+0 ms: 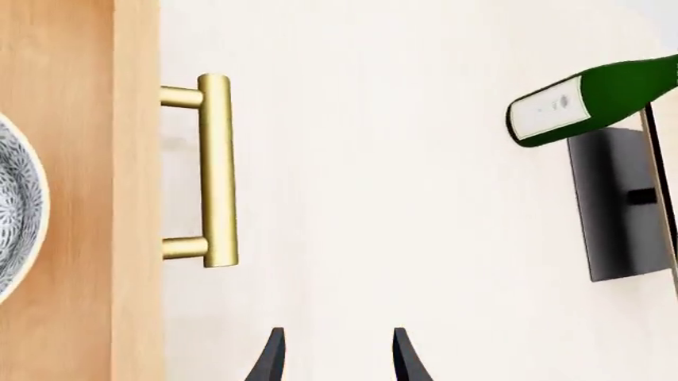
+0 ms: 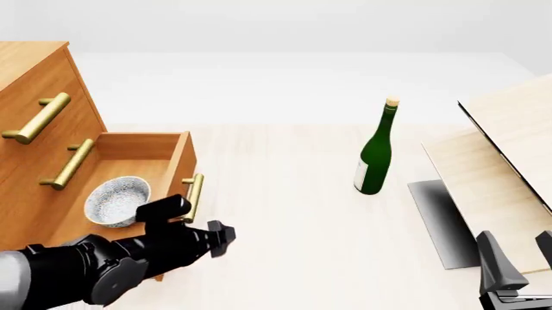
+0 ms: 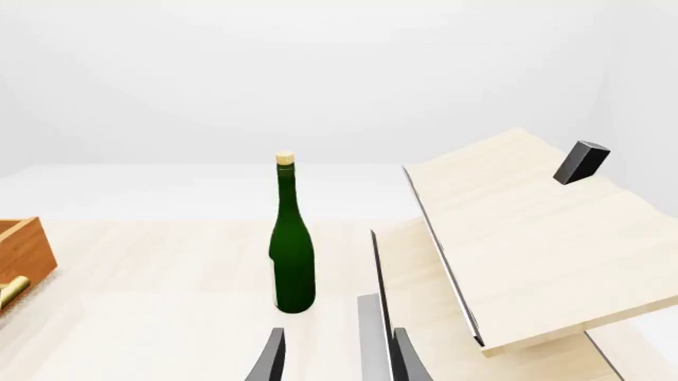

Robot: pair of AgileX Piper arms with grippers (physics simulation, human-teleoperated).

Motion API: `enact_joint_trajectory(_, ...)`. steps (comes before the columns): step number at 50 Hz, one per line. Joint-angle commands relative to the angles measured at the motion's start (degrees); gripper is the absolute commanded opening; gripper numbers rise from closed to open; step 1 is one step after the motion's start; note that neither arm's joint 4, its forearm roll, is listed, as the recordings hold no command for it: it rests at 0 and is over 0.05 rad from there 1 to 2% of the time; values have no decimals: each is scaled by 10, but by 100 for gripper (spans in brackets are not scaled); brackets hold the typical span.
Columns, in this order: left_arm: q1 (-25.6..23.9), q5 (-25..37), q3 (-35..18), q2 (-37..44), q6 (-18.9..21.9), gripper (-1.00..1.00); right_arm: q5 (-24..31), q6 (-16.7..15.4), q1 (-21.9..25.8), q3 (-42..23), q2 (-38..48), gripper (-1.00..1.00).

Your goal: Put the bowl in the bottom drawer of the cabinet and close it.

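Bowl [image 2: 117, 201] upright, mouth up — inside open bottom drawer [image 2: 177, 169].

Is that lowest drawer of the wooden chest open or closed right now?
Open. The bottom drawer juts out from the cabinet, and the bowl sits inside, visible from above.

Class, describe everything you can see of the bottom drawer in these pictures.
The bottom drawer is the lowest of three in the orange-brown wooden cabinet. It is a box with plain wooden walls and a short brass bar handle on two posts at its front. It stands pulled open over the pale table. The speckled white-grey bowl sits upright inside on its floor. The left gripper hovers near the handle, apparently without touching it.
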Motion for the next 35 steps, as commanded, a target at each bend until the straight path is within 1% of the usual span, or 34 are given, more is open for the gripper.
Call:
enact_joint_trajectory(1, 70, -48, 24, 69, -5, 100, 0, 0, 0, 0, 0, 100)
enact_joint_trajectory(2, 70, -48, 24, 70, -5, 100, 0, 0, 0, 0, 0, 100)
enact_joint_trajectory(5, 98, -51, 22, 86, 3, 100, 0, 0, 0, 0, 0, 100)
enact_joint_trajectory(7, 107, -57, 23, 97, 6, 100, 0, 0, 0, 0, 0, 100)
enact_joint_trajectory(12, 121, -69, 26, 117, 7, 100, 0, 0, 0, 0, 0, 100)
enact_joint_trajectory(13, 137, -64, 22, 122, 17, 100, 0, 0, 0, 0, 0, 100)
enact_joint_trajectory(15, 139, -66, 26, 118, 12, 100, 0, 0, 0, 0, 0, 100)
enact_joint_trajectory(17, 154, -56, 21, 116, 26, 100, 0, 0, 0, 0, 0, 100)
enact_joint_trajectory(30, 195, -34, 25, 88, 56, 100, 0, 0, 0, 0, 0, 100)
enact_joint_trajectory(35, 217, -24, 25, 78, 74, 100, 0, 0, 0, 0, 0, 100)
